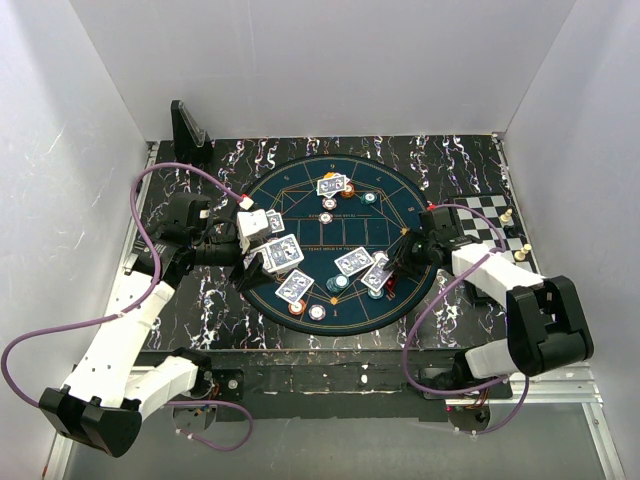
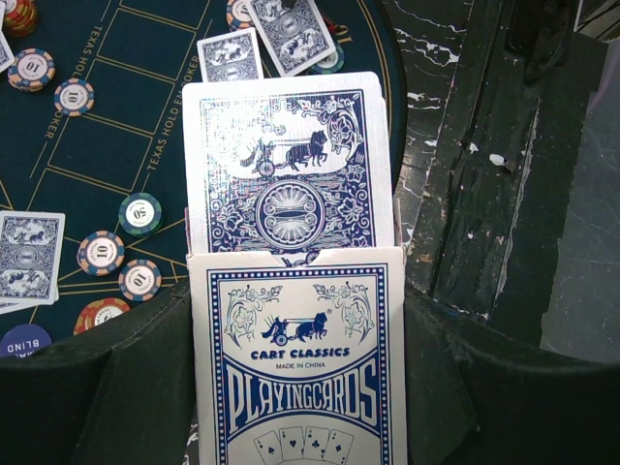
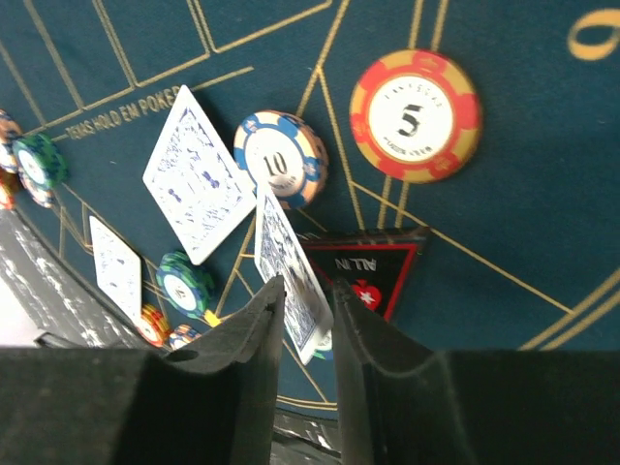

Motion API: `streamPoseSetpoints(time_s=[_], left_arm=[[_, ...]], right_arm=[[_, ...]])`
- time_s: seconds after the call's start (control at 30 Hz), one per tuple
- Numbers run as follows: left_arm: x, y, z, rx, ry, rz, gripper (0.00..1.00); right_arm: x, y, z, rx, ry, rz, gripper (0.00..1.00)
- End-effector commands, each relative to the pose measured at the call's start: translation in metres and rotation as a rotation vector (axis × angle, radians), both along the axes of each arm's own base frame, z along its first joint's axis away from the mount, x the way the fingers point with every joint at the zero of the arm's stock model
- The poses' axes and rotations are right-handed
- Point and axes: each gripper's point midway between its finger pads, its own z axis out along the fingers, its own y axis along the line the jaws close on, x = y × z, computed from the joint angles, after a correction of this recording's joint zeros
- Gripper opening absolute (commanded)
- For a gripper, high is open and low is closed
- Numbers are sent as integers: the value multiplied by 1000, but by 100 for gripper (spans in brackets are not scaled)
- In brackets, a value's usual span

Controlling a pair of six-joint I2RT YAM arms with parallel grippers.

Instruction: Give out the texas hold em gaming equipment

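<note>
Right pincer (image 3: 305, 315), narrowly open, releases a card (image 3: 282, 254); left pincer (image 2: 295, 325) clasps card box (image 2: 295, 387).

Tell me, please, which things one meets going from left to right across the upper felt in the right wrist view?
In order: teal chip near the left edge → face-down card → blue-white 10 chip → red-yellow 5 chip. The just-released card at the right gripper overlaps the 10 chip, so it is left out.
</note>
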Motion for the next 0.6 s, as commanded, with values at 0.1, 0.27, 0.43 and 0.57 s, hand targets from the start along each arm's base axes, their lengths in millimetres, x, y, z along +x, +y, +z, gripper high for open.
streamPoseSetpoints(time_s=[0.1, 0.27, 0.43, 0.57], left_arm=[[-4, -4, 18, -40, -60, -31, 3], [-5, -4, 17, -43, -50, -32, 3], [-2, -5, 17, -39, -53, -29, 3], [-1, -5, 17, -41, -52, -25, 3]], right_arm=[[6, -20, 40, -76, -71, -80, 51], [12, -3, 111, 51, -219, -44, 66], [-3, 54, 202, 273, -357, 203, 83], [-33, 108, 258, 446, -397, 444, 86]])
